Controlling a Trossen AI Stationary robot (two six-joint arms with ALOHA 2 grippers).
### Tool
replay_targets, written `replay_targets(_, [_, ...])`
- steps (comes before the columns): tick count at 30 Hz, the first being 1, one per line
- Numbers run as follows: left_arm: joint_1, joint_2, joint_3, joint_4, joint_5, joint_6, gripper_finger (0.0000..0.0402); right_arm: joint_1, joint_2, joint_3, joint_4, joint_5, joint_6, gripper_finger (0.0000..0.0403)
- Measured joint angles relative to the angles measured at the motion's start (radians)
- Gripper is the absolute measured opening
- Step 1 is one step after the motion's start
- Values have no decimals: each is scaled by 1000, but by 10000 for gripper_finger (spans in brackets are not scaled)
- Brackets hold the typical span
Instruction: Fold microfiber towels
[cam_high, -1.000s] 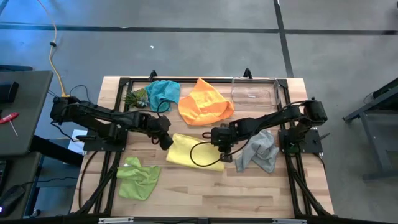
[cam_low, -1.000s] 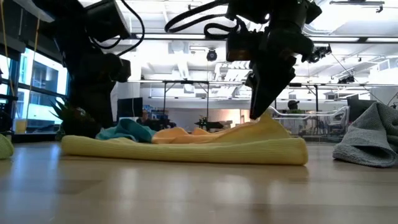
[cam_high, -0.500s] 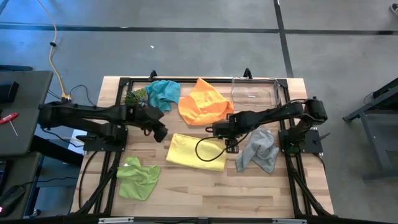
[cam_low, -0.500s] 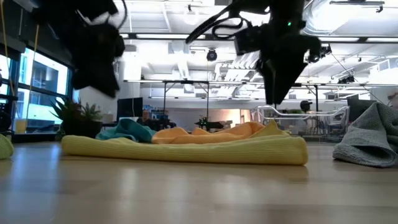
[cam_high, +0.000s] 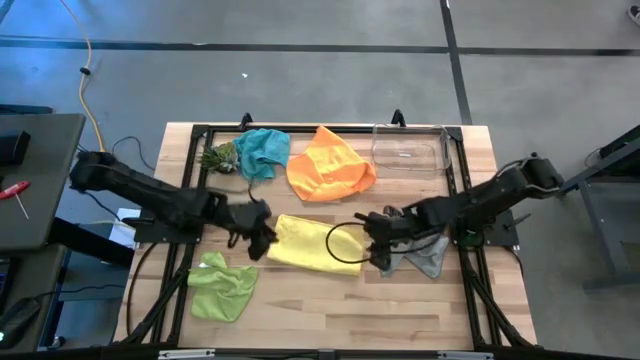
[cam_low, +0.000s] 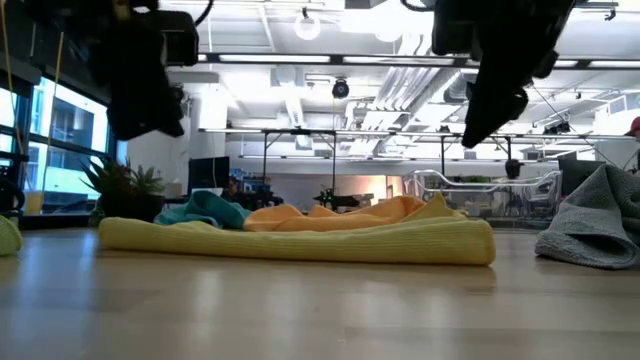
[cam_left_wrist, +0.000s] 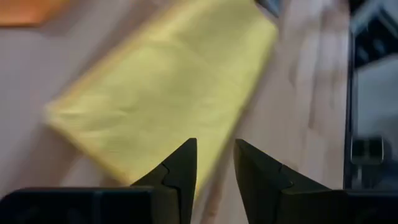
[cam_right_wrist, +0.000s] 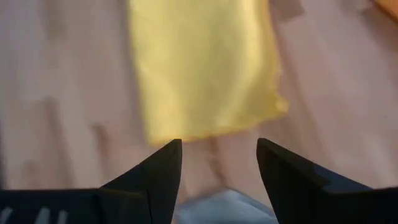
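Observation:
The yellow towel (cam_high: 312, 245) lies folded flat in a strip at the table's middle; it also shows in the low view (cam_low: 300, 240). My left gripper (cam_high: 262, 243) hovers open at its left end, the fingers (cam_left_wrist: 214, 158) a little apart with nothing between them. My right gripper (cam_high: 378, 250) hovers open over its right end (cam_right_wrist: 219, 149), above the edge of the grey towel (cam_high: 425, 255). The teal towel (cam_high: 262, 150) and orange towel (cam_high: 330, 165) lie crumpled at the far side. The lime green towel (cam_high: 222, 285) lies at the near left.
A clear plastic bin (cam_high: 408, 148) stands at the far right. A green spiky plant (cam_high: 218, 157) lies beside the teal towel. Black frame rails run along the table's left and right sides. Bare wood shows along the near edge (cam_high: 330, 315).
My right gripper has come up off the yellow towel's right part, which stood raised under it and has sunk flat. It has moved toward the table's right and near edges. My left gripper has risen and swung toward the near edge, to the towel's left end.

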Motion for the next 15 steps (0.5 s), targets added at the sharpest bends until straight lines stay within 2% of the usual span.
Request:
replay_targets(3, [-42, 69, 0, -14, 10, 7, 119, 24, -9, -26, 47, 3, 54, 201])
replay_targets(6, [-44, 81, 0, -51, 21, -75, 149, 36, -7, -26, 37, 9, 63, 201])
replay_targets(11, [-60, 12, 0, -147, 87, -225, 201, 37, -6, -26, 35, 10, 61, 201])
replay_targets(15, [-116, -34, -4, -200, 76, -355, 231, 36, -6, -25, 34, 16, 37, 201])
